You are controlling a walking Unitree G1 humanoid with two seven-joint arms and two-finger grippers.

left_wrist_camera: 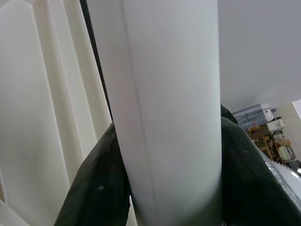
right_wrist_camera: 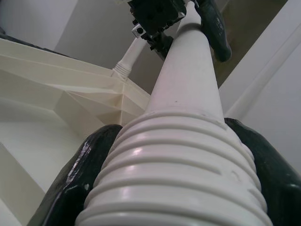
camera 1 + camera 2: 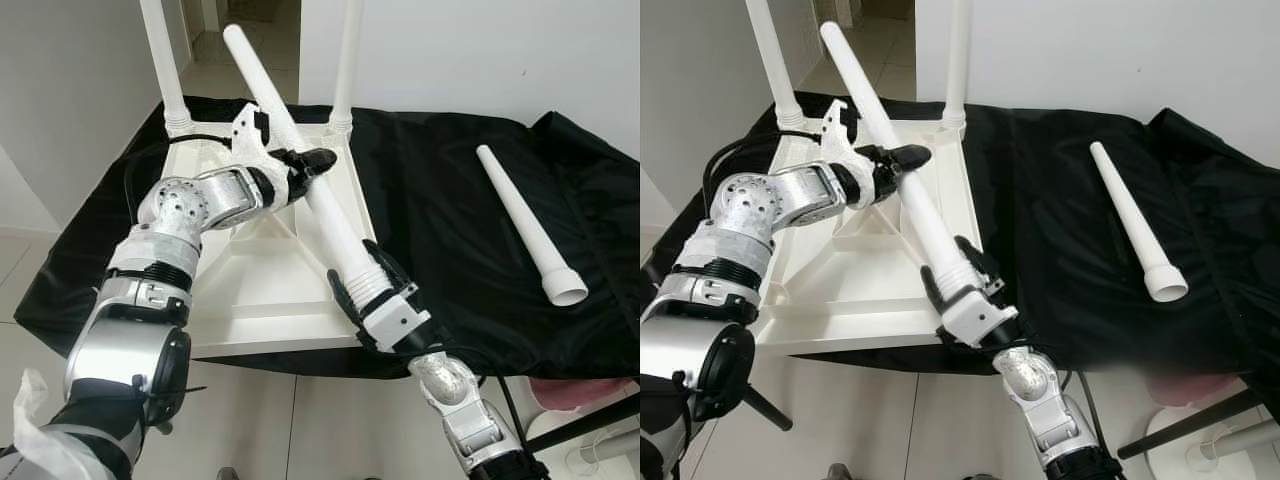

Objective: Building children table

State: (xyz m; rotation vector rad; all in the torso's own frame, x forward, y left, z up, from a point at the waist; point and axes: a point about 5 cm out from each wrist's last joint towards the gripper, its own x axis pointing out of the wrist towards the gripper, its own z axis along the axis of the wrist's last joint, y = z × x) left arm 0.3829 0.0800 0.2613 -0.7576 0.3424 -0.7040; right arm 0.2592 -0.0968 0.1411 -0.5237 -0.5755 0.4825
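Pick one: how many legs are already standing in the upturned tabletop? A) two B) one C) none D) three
A: two legs stand upright at the far corners of the tabletop; a third leg is held tilted by the left gripper and the right gripper, and a fourth lies on the black cloth.

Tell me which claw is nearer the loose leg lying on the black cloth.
Right. The right claw grips the ribbed end of the held leg, closer to the loose leg; the left claw grips it higher up, over the upturned tabletop.
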